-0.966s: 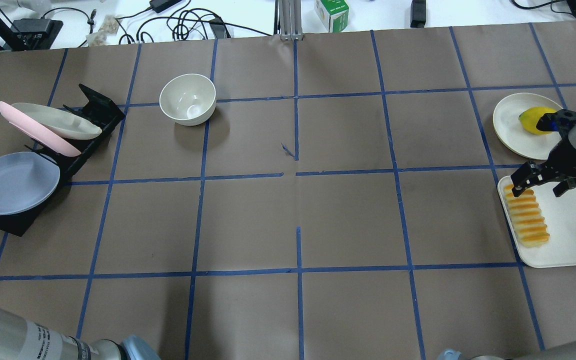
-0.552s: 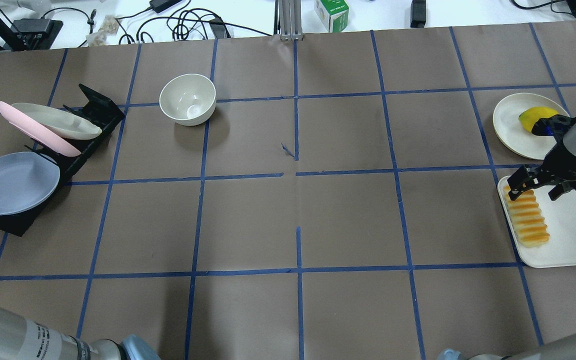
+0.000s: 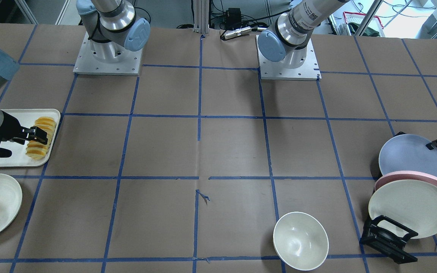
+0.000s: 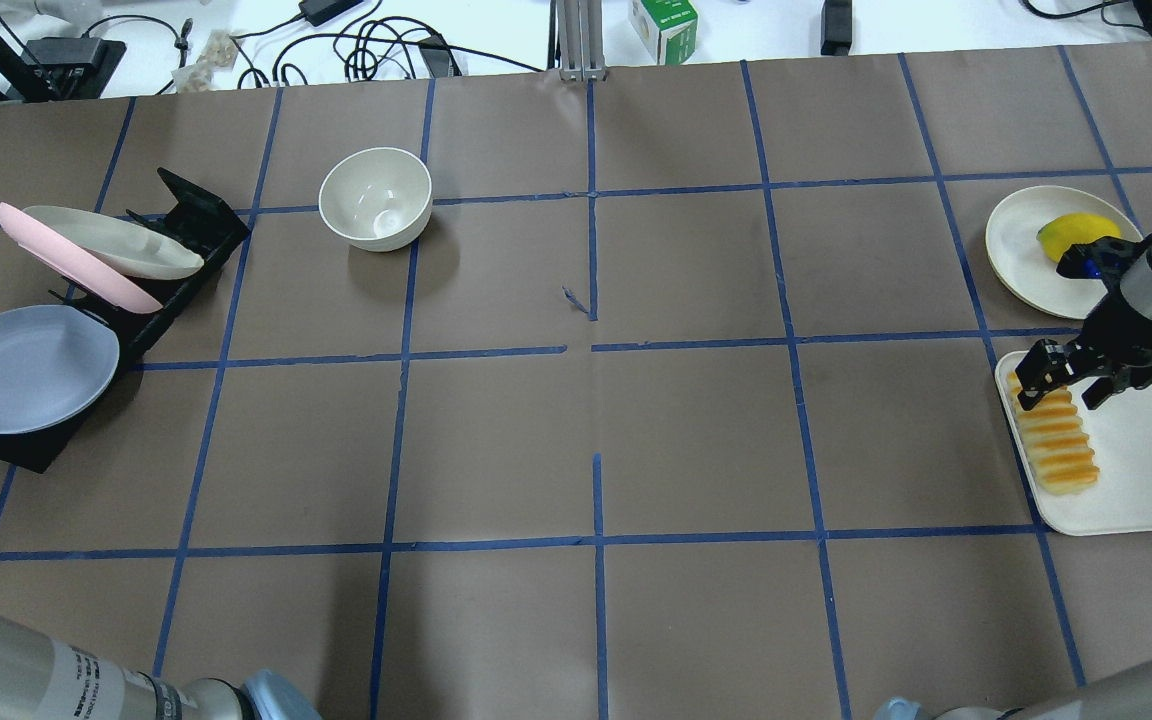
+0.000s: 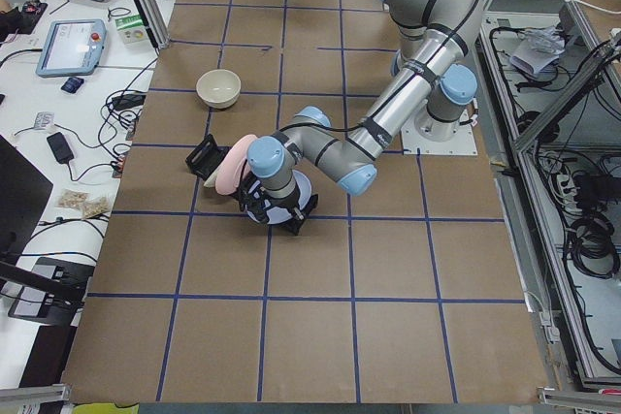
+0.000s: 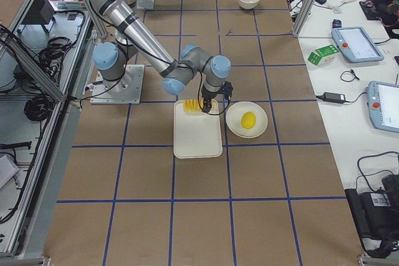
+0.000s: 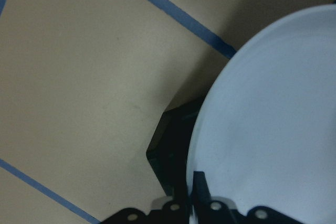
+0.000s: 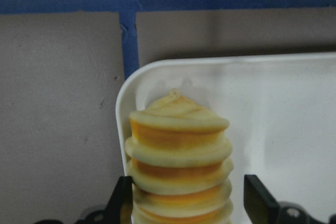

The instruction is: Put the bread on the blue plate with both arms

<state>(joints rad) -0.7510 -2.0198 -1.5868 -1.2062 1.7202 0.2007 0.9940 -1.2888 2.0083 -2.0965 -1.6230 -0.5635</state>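
Soft-looking, light sliced bread [image 8: 178,150] may squash or fan apart, so we would squeeze gently across its pale flanks, low down. Our right gripper [image 4: 1061,378] stands open astride the loaf's end, with the white tray [image 8: 294,114] beneath it. Our left gripper [image 7: 188,195] pinches the rim of the blue plate [image 7: 273,103], which leans in a black rack [image 7: 170,150]. The paper-covered table [image 4: 596,440] stretches wide between both hands.
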